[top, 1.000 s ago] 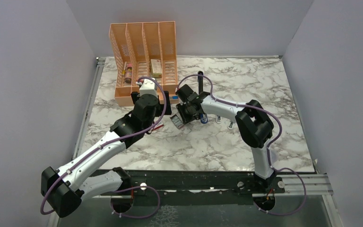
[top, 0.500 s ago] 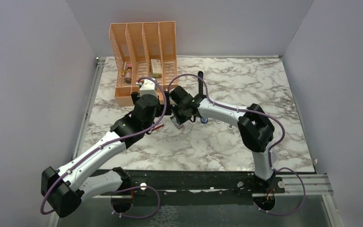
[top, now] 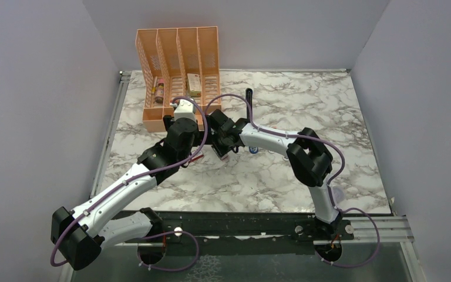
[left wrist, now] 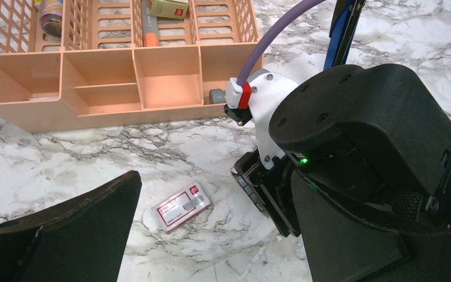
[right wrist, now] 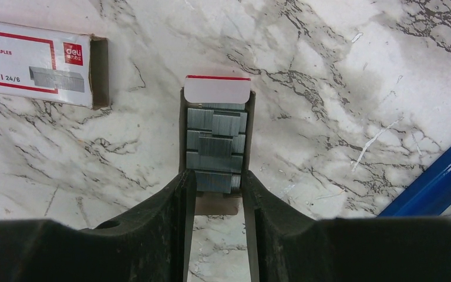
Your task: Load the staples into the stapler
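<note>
My right gripper (right wrist: 217, 183) is part open over the near end of a small tray (right wrist: 217, 138) filled with silvery-grey staple strips, just above the marble. In the top view it (top: 221, 147) sits close beside my left gripper (top: 198, 144). The red-and-white staples box (right wrist: 32, 61) lies flat to the tray's left and also shows in the left wrist view (left wrist: 182, 205). My left gripper (left wrist: 211, 185) is open and empty over the box. The blue stapler (right wrist: 440, 176) lies to the right; it also shows in the left wrist view (left wrist: 342, 29) and, behind the grippers, in the top view (top: 248, 103).
An orange desk organizer (top: 179, 76) with several compartments stands at the back left, holding a few small items. Small blue-and-white clip-like pieces (top: 270, 148) lie right of the grippers. The two arms are nearly touching at mid-table.
My right gripper has moved left over the staple tray, ending close against my left gripper. The left arm has stayed still.
</note>
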### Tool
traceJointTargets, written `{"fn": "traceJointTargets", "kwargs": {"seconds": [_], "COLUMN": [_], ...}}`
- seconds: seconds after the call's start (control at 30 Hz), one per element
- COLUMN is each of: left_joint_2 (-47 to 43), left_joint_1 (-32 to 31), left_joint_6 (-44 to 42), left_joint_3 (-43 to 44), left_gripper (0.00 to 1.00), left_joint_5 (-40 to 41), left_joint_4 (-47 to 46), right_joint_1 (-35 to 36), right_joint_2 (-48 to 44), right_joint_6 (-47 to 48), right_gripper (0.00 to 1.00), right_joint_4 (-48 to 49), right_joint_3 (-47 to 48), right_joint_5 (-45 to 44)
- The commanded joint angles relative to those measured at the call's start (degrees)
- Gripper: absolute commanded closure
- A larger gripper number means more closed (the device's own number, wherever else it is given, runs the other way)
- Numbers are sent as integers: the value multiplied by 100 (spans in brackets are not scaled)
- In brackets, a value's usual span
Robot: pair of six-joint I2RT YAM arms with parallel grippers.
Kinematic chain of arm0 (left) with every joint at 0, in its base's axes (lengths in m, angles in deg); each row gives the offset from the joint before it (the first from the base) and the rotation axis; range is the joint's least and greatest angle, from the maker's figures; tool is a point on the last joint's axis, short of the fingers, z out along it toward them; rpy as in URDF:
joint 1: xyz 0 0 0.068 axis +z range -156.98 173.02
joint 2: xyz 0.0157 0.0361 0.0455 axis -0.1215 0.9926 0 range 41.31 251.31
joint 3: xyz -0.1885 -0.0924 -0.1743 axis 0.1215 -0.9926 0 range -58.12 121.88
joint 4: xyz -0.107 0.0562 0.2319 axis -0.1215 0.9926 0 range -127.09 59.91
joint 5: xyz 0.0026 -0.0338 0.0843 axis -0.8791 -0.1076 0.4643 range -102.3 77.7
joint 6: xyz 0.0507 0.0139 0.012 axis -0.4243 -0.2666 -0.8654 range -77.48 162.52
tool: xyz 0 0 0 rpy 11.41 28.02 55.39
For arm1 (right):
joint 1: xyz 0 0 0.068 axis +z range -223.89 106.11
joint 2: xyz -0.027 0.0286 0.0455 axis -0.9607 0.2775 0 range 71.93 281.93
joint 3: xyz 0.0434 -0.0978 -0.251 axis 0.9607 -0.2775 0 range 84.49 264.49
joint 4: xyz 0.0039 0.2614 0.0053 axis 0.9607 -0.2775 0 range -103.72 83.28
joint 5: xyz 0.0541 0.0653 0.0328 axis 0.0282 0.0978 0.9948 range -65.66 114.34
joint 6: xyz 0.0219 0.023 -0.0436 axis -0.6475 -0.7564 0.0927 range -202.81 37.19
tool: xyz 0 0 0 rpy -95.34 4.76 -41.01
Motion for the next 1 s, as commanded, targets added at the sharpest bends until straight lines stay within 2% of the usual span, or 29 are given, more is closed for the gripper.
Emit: {"fn": "traceJointTargets", "kwargs": {"seconds": [0.0,0.7,0.97], "left_joint_2": [-4,21,-7], "left_joint_1": [18,11,15], "left_joint_6": [34,70,78], "left_joint_3": [-44,-231,-236], "left_gripper": [1,1,1], "left_joint_5": [21,-36,-5], "left_joint_4": [-147,-358,-361], "right_joint_1": [32,41,35], "right_joint_2": [149,301,-17], "right_joint_6": [85,123,-11], "right_gripper": [60,56,62], "right_joint_4": [-103,-144,-15], "right_joint_3": [201,171,105], "right_joint_5": [-152,168,-125]}}
